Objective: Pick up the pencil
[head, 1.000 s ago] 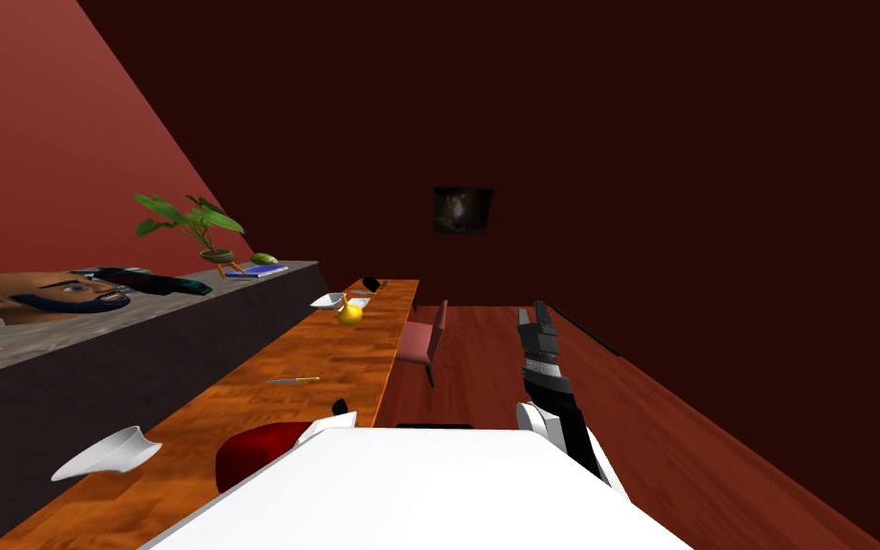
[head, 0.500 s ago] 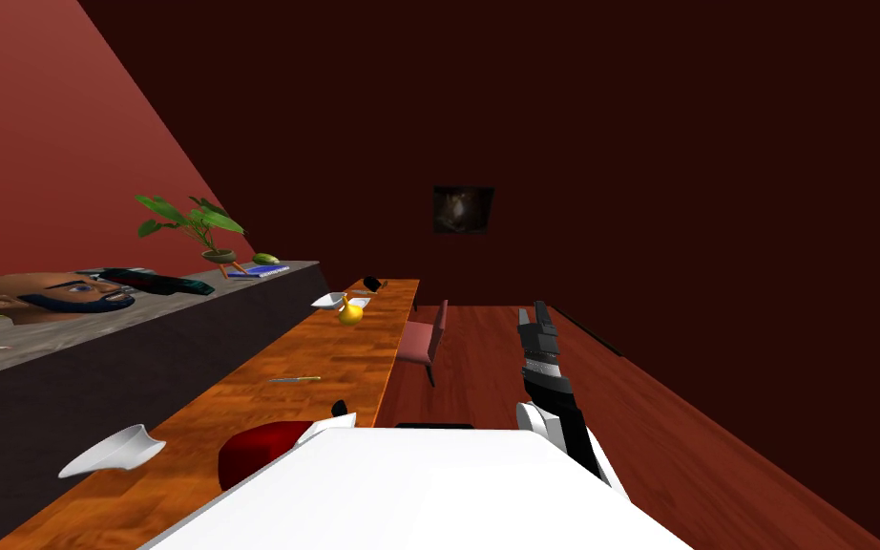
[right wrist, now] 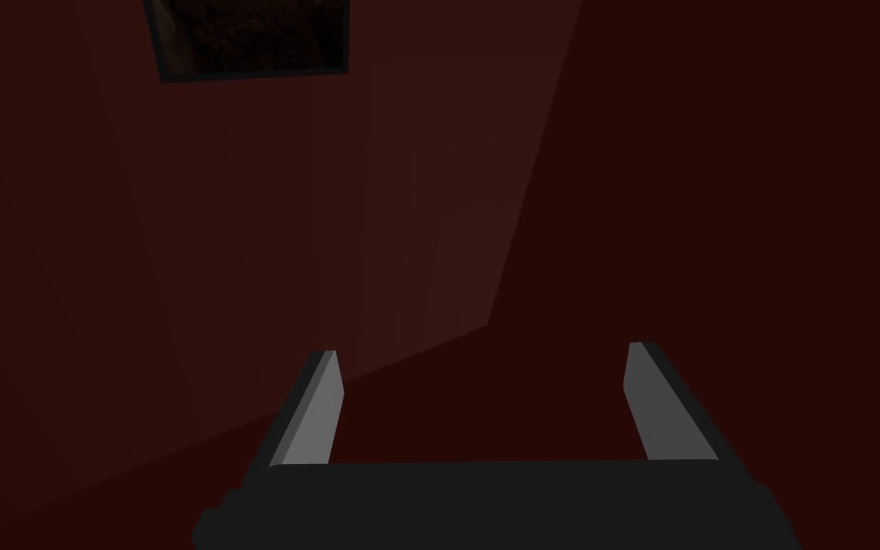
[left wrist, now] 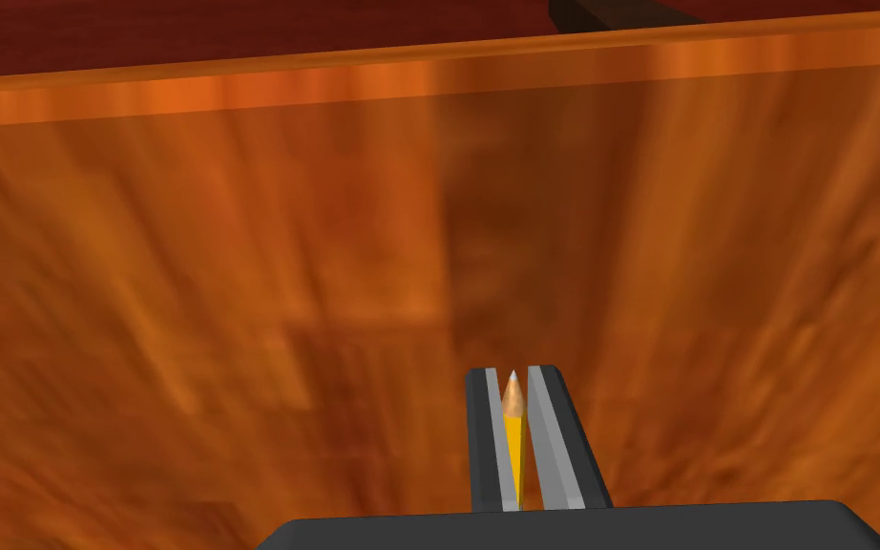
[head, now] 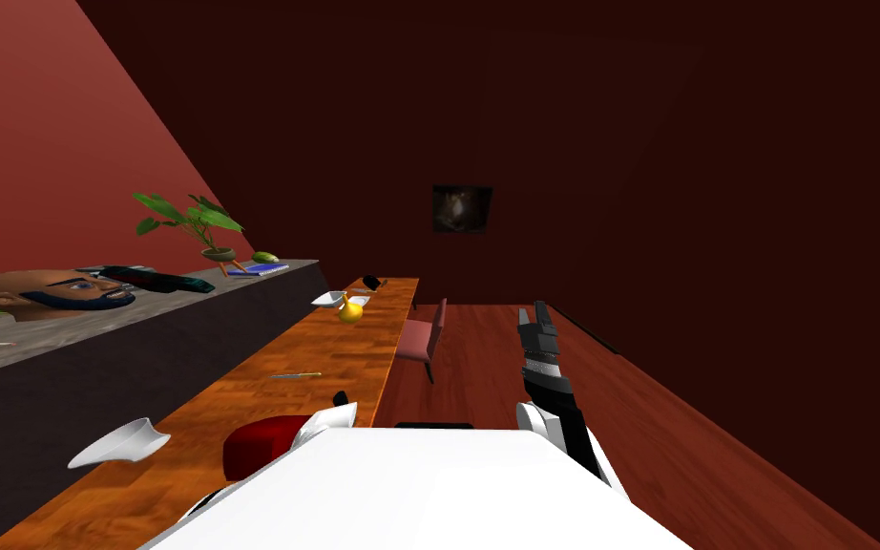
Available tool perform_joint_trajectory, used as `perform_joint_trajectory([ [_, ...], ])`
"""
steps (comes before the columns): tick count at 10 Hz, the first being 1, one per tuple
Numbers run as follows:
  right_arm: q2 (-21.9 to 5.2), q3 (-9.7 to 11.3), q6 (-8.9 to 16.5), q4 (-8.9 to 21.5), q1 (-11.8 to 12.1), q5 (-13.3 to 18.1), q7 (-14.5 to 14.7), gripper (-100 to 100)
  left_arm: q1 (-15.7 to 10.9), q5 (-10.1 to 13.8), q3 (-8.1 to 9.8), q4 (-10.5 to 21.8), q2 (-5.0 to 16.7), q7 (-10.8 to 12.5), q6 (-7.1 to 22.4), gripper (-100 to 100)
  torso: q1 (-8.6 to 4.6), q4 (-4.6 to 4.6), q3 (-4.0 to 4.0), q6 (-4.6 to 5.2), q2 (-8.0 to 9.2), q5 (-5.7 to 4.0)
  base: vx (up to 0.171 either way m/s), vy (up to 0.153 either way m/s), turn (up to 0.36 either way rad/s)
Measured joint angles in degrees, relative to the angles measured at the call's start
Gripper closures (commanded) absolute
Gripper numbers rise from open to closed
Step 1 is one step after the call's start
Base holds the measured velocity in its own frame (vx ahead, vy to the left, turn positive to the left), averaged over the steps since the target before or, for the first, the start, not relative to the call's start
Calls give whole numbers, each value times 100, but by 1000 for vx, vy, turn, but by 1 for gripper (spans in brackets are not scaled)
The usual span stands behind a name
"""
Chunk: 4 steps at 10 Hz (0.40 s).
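Head view: the whole picture has shifted slightly from half a second ago, so I moved, not the table (head: 333, 344); the right gripper (head: 541, 313) hangs over the floor. Left wrist view: the left gripper (left wrist: 513, 374) pinches the yellow pencil (left wrist: 514, 434), brown tip outward, over the table; I judge the grasp made. Right wrist view: fingers spread, empty.

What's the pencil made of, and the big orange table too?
The pencil, pinched in the left gripper, looks like painted wood: yellow body, bare tan cone toward a pale point. The table looks like polished wood: streaky orange-brown grain, brighter sheen along its edge. Both are guesses from a render.
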Motion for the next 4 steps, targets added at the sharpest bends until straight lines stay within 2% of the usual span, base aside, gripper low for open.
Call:
perform_joint_trajectory([
  [2,0,0,0,0,0,0,0,0,-31,-6,64,-107,4,-62,139,100,9,-3,-5,0,-8,2,-28,-12,0],
  [3,0,0,0,0,0,0,0,0,29,-15,102,-338,-30,-102,293,100,9,-3,-6,1,-10,1,-14,-6,0],
  [4,0,0,0,0,1,0,0,0,33,-15,108,-370,-32,-112,334,0,12,-5,-9,1,-15,3,0,0,0],
])
